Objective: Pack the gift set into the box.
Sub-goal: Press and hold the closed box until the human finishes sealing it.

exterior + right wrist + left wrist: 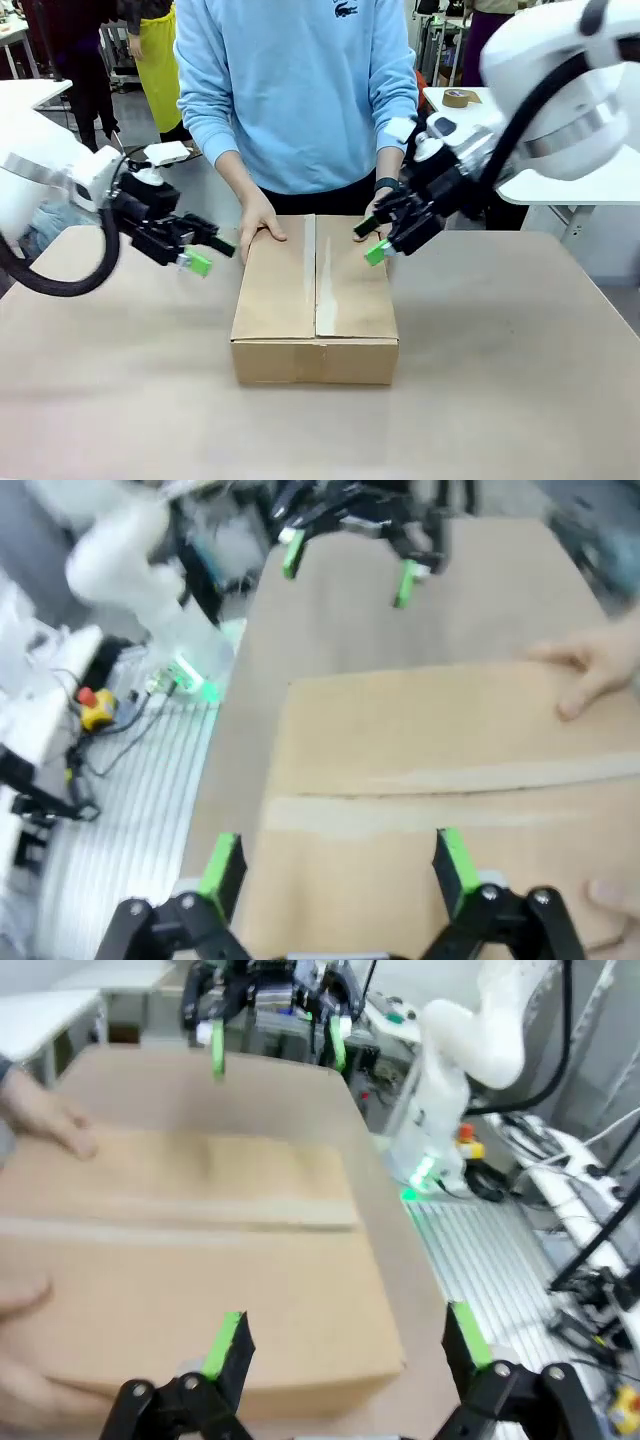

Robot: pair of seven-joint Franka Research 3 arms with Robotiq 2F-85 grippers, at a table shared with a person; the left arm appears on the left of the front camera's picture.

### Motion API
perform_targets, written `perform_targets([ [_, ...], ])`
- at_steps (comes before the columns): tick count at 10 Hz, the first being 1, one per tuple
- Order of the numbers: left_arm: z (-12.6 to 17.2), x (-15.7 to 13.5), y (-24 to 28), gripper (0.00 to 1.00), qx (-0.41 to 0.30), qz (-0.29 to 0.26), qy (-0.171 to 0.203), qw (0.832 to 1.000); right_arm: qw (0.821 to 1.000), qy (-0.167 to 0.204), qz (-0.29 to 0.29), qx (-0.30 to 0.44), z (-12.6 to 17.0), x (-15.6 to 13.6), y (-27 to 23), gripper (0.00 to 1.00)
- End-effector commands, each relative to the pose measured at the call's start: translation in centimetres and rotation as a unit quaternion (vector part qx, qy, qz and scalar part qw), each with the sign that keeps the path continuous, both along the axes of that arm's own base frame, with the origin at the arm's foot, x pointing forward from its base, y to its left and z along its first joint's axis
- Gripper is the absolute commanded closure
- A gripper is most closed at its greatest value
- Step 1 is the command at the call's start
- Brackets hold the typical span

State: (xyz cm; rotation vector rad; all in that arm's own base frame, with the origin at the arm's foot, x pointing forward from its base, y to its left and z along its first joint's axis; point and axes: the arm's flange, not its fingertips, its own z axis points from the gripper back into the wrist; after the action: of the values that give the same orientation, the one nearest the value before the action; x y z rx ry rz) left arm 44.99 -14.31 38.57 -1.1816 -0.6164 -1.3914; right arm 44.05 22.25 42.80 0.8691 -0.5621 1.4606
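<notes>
Cardboard box (315,300) at ctr of table (520,400), flaps shut, seam running front to back, person's hands (258,222) flat on far part of top. L gripper (212,255) just beside box's far left corner, fingers spread, empty. R gripper (368,240) over far right corner, fingers spread, empty.

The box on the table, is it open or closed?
Closed. The cardboard box has its top flaps folded flat, meeting along a middle seam, and a person's hand rests on top.
</notes>
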Motion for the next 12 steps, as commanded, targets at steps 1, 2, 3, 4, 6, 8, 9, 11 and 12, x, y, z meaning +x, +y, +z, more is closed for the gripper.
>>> perform_targets([
  [1, -2.1, -0.9, -3.0, 0.00, -0.063, 0.013, -0.107, 0.992, 0.985, -0.108, 0.056, 0.121, -3.4, 2.6, -0.1, 0.00],
  [2, -2.6, -1.0, -4.2, 0.00, -0.083, 0.029, -0.149, 0.985, 0.983, -0.111, 0.028, 0.146, -4.6, 3.2, -0.1, 0.00],
  [3, -3.2, -0.8, -4.7, 0.00, -0.095, 0.020, -0.142, 0.985, 0.981, -0.107, 0.024, 0.159, -5.1, 3.3, -0.3, 0.00],
  [4, -3.9, -0.4, -5.3, 0.00, -0.088, 0.020, -0.141, 0.986, 0.978, -0.111, -0.002, 0.174, -5.7, 3.6, -0.5, 0.00],
  [6, -5.8, 0.3, -5.9, 0.00, -0.086, 0.030, -0.137, 0.986, 0.984, -0.082, -0.012, 0.160, -7.8, 3.6, -0.7, 0.00],
  [8, -7.1, 1.0, -6.0, 0.00, -0.080, 0.040, -0.106, 0.990, 0.988, -0.070, -0.032, 0.134, -9.2, 3.9, -1.4, 0.00],
  [9, -7.8, 1.6, -5.7, 0.00, -0.074, 0.057, -0.105, 0.990, 0.990, -0.071, -0.037, 0.121, -9.9, 3.9, -1.5, 0.00],
  [11, -9.6, 2.4, -5.1, 0.00, -0.061, 0.087, -0.109, 0.988, 0.992, -0.054, -0.036, 0.111, -11.3, 3.7, -1.8, 0.00],
  [12, -10.2, 2.6, -5.0, 0.00, -0.062, 0.096, -0.114, 0.987, 0.991, -0.054, -0.043, 0.112, -11.6, 3.6, -2.2, 0.00],
])
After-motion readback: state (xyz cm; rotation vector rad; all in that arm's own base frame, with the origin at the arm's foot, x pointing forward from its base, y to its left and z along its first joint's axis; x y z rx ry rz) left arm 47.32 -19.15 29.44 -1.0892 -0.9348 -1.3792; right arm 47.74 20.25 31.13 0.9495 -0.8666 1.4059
